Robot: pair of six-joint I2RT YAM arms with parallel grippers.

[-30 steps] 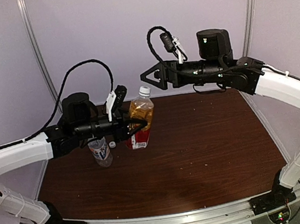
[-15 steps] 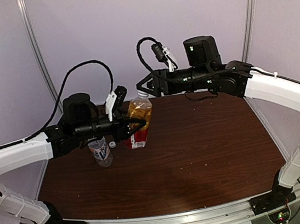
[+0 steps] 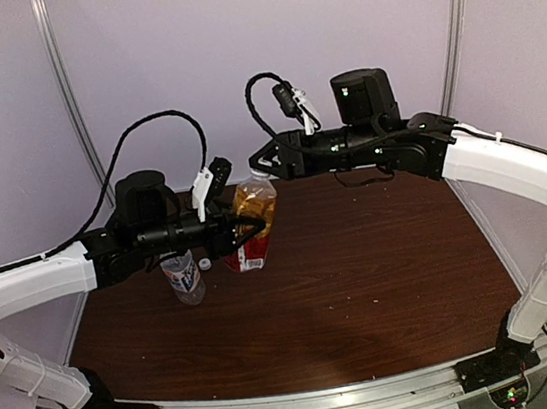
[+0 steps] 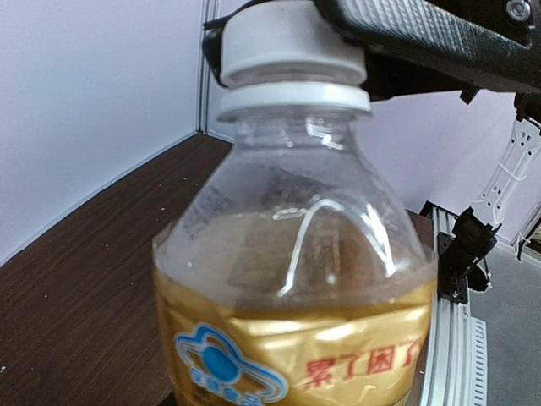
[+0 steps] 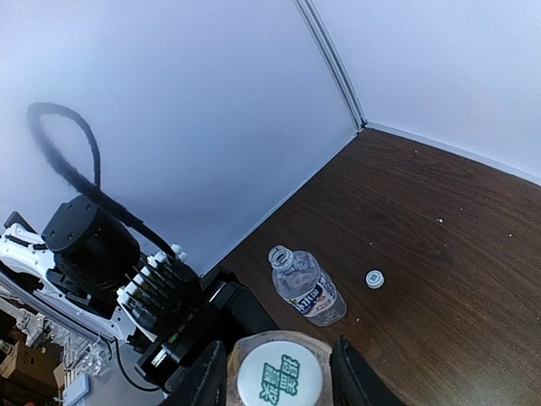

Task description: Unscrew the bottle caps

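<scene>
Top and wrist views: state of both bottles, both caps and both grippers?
left gripper: shut on the amber bottle.
right gripper: open, one finger either side of the fitted cap.
amber bottle: capped, part full.
fitted cap: on the amber bottle's neck, not yet off.
clear bottle: uncapped, standing on the table.
loose cap: lying on the table beside the clear bottle.

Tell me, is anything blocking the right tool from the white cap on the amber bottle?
Nothing visible. The right tool has a finger on each side of the cap, nothing between them; the left tool grips the amber bottle lower down.
</scene>
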